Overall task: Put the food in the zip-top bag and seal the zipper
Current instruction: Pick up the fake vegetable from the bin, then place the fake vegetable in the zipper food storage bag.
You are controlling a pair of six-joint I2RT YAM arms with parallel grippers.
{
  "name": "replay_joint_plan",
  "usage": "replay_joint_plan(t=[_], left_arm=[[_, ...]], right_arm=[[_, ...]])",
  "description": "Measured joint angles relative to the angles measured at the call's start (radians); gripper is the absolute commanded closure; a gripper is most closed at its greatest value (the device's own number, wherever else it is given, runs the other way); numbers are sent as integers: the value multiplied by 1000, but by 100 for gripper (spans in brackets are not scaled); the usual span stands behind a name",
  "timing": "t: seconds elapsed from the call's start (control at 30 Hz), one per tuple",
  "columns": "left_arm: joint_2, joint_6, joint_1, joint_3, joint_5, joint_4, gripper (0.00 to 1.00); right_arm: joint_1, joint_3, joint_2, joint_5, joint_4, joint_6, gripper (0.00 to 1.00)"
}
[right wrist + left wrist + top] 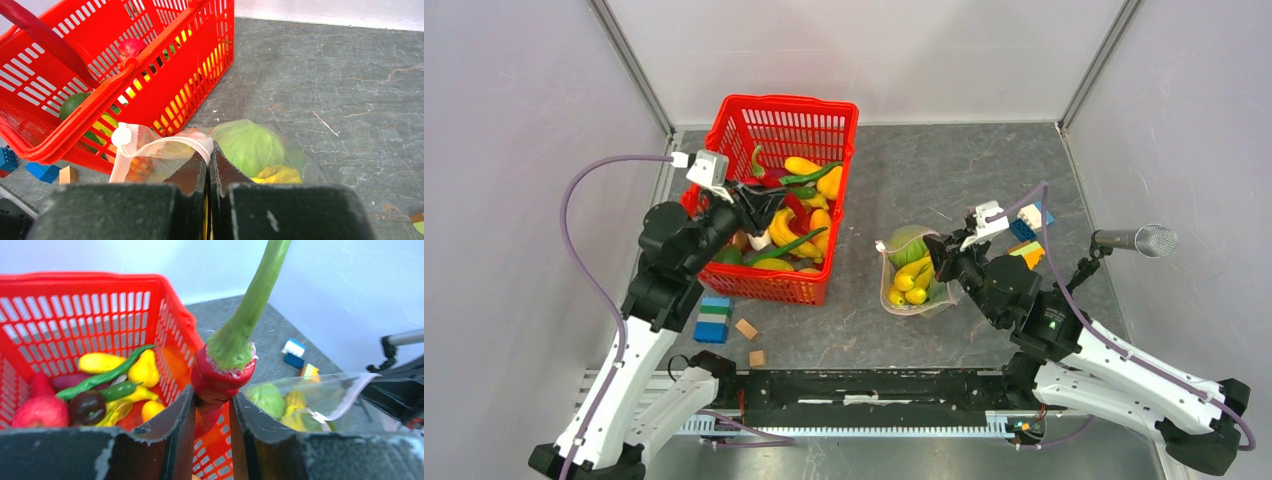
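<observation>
My left gripper (212,405) is shut on a red chili pepper (220,377) with a long green stem and holds it above the red basket (829,115); in the top view it (762,205) hangs over the basket's middle. The clear zip-top bag (912,275) lies right of the basket with a green cabbage (247,145) and yellow squashes (911,282) inside. My right gripper (210,155) is shut on the bag's pink zipper strip (165,145) at its mouth edge, across from the white slider (121,136). The bag's mouth (350,390) also shows in the left wrist view.
The basket holds several toy foods: yellow pieces, green beans, a red apple (42,411). Building blocks lie in front of the basket (714,320) and right of the bag (1027,235). A microphone (1139,240) stands at the right wall.
</observation>
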Motion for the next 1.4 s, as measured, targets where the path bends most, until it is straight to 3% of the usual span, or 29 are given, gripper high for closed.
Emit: replay_joint_plan(t=[0.3, 0.47, 0.7, 0.87, 1.07, 1.4], left_arm=[[-55, -47, 0, 12, 262, 146, 97], [-85, -170, 0, 5, 417, 378, 98], [-86, -363, -18, -32, 521, 723, 98], [-39, -366, -171, -81, 510, 798, 98], [53, -194, -453, -87, 424, 724, 98], [157, 69, -594, -127, 212, 652, 98]], right_arm=[[0, -1, 0, 0, 6, 1, 96], [0, -3, 0, -1, 13, 6, 95], [0, -6, 1, -11, 16, 15, 95], [0, -10, 1, -19, 29, 20, 96], [0, -10, 1, -21, 41, 26, 96], [0, -10, -12, -27, 42, 28, 95]])
